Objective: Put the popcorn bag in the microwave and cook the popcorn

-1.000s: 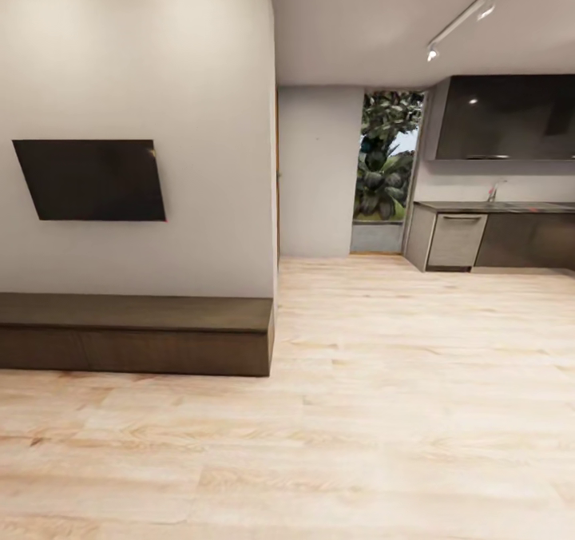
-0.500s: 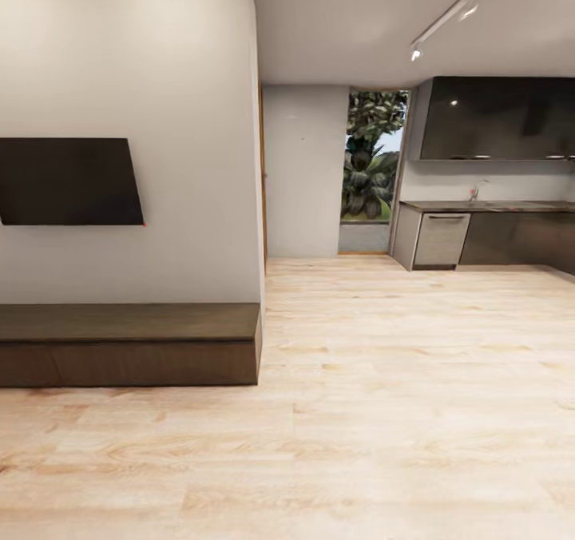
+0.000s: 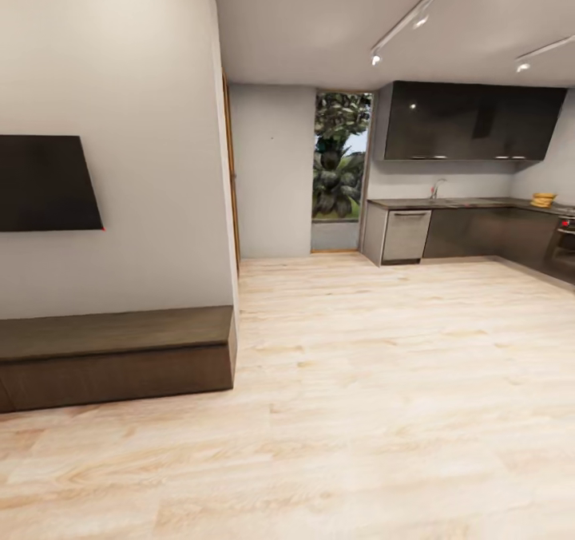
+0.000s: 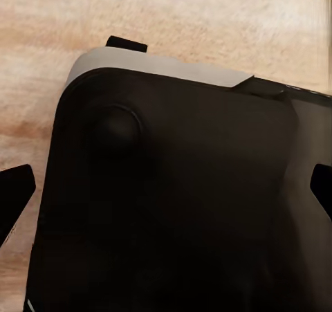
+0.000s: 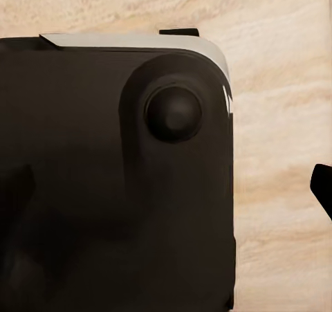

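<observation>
Countertop (image 3: 463, 202) is lying at the far right of the head view, a dark slab running along the back wall of the kitchen above dark cabinets. Left gripper (image 4: 166, 187): two dark fingertips (image 4: 15, 194) are poking in at opposite edges of the left wrist view, standing well apart with nothing between them. Right gripper: one dark fingertip (image 5: 321, 187) is showing at the edge of the right wrist view, so whether these fingers are apart or together cannot be told. Both wrist cameras are looking down past a rounded black robot body (image 5: 117, 187) with a pale upper rim onto the light wooden floor (image 3: 383, 380). Outward in the head view, a steel-fronted appliance (image 3: 406, 236) is sitting under the slab near a tall window (image 3: 339, 164) showing foliage. Dark glossy wall cabinets (image 3: 471, 122) are hanging above. A small yellowish object (image 3: 544, 200), too small to identify, is resting on the worktop at the far right. On the near left, a dark wall screen (image 3: 44, 183) is hanging above a low brown bench (image 3: 112, 356). Ceiling track lights (image 3: 407, 25) are glowing overhead.
</observation>
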Controlling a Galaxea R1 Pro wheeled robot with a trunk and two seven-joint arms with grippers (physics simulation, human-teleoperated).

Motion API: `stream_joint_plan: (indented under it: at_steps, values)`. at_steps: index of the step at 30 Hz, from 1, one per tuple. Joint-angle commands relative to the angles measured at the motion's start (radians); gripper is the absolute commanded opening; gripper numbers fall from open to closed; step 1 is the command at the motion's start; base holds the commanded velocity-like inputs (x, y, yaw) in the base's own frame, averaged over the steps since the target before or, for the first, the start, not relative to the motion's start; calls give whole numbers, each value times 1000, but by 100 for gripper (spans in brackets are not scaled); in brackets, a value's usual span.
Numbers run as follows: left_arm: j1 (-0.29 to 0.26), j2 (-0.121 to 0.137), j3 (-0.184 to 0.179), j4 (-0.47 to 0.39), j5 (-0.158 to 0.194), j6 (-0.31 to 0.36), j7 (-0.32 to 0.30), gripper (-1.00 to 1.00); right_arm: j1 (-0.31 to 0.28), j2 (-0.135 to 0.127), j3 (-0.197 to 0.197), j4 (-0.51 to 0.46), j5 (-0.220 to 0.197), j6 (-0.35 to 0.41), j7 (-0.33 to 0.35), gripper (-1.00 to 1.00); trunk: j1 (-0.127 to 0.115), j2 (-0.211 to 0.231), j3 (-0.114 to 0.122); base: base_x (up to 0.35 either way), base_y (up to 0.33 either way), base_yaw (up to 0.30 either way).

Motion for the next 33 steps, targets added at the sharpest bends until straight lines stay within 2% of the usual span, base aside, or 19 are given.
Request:
stream_joint_plan:
  at_steps: [1,5,7,33]
  values:
    - [0,-1,-2,0,-13,-2,0,100,0,0,-4,0,-1,-3,-1,100,0,0,-1,0,0,-247]
    - [0,-12,-23,1,-104,-1,0,100,0,-2,-4,0,-1,-4,-2,100,0,0,-1,0,0,-248]
    - [0,-14,-25,1,-118,-2,1,100,0,-3,-4,0,-1,-6,-1,100,0,0,-1,0,0,-250]
    - [0,-12,-18,0,-109,-5,1,100,0,-7,-5,0,-1,-5,0,100,0,0,-1,0,0,-251]
